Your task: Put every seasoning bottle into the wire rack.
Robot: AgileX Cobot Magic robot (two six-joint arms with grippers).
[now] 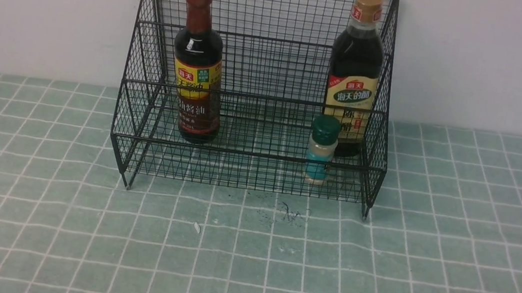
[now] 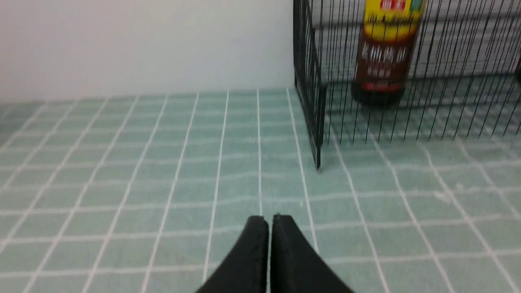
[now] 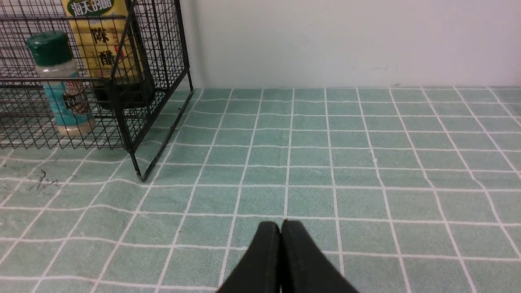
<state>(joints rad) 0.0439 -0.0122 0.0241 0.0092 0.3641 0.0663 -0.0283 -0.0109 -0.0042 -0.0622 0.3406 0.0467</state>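
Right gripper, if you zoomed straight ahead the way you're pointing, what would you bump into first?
Probably the green checked tablecloth, since the right gripper seems to tip downward; if it points level, maybe the white wall. Depth is unclear.

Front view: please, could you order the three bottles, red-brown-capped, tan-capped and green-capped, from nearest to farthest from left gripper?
From the left gripper:
1. Red-brown-capped bottle, rack's left side.
2. Green-capped shaker, right side, near the front.
3. Tan-capped bottle, right side, behind the shaker.
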